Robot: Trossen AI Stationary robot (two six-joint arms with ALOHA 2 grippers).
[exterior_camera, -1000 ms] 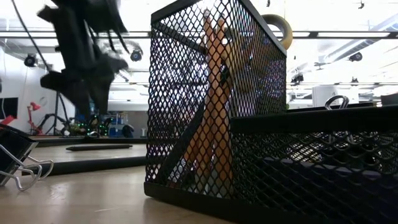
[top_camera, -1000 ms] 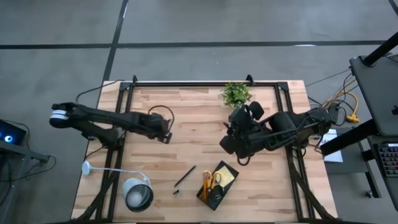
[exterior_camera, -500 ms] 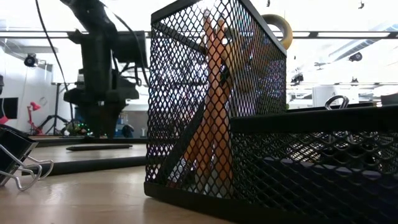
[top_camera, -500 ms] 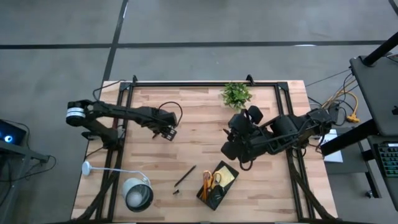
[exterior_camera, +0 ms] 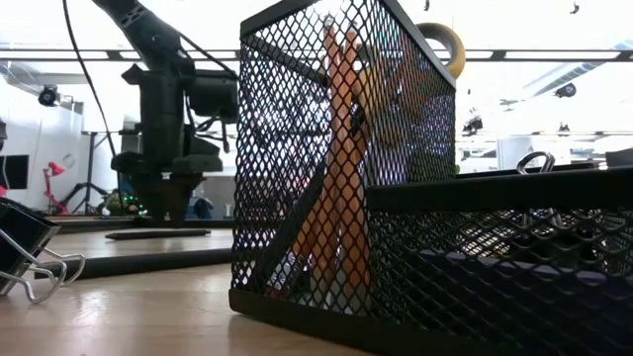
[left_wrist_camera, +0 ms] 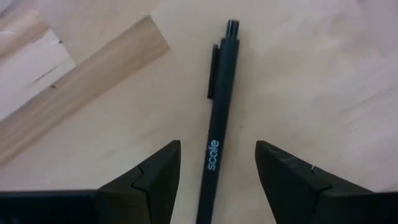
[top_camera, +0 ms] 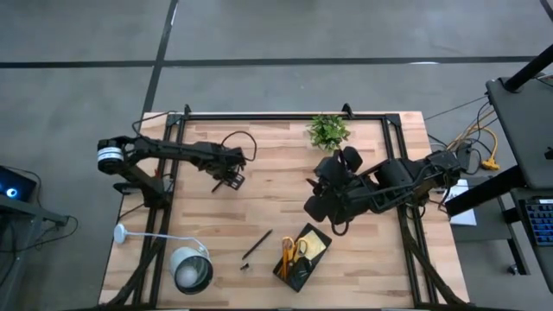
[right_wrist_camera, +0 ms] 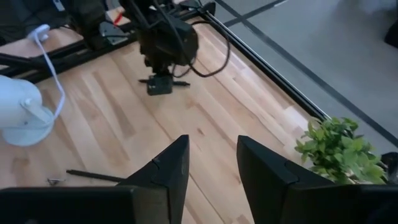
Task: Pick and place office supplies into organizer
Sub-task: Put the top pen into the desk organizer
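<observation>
My left gripper (top_camera: 230, 179) is open and points down over a black pen (left_wrist_camera: 214, 118) that lies flat on the wood. Its fingers stand on either side of the pen's barrel without touching it (left_wrist_camera: 217, 146). My right gripper (top_camera: 315, 207) is open and hovers above the table's middle, right of the left one (right_wrist_camera: 212, 142). The black mesh organizer (top_camera: 302, 257) stands near the near edge, with orange pencils, yellow-handled scissors (top_camera: 294, 249) and a yellow sticky pad (top_camera: 316, 246) inside. A second black pen (top_camera: 257, 244) and a tiny dark piece (top_camera: 244, 267) lie left of it.
A round silver-white lamp (top_camera: 190, 269) stands at the near left corner. A green potted plant (top_camera: 327, 131) stands at the far edge. A binder clip (exterior_camera: 30, 259) lies close to the low camera. Bare wood lies between the two grippers.
My left gripper has come down toward the table and now stands low over the black pen, its arm swung in from the left. The right arm has hardly moved, and the pens and the organizer have stayed where they were.
</observation>
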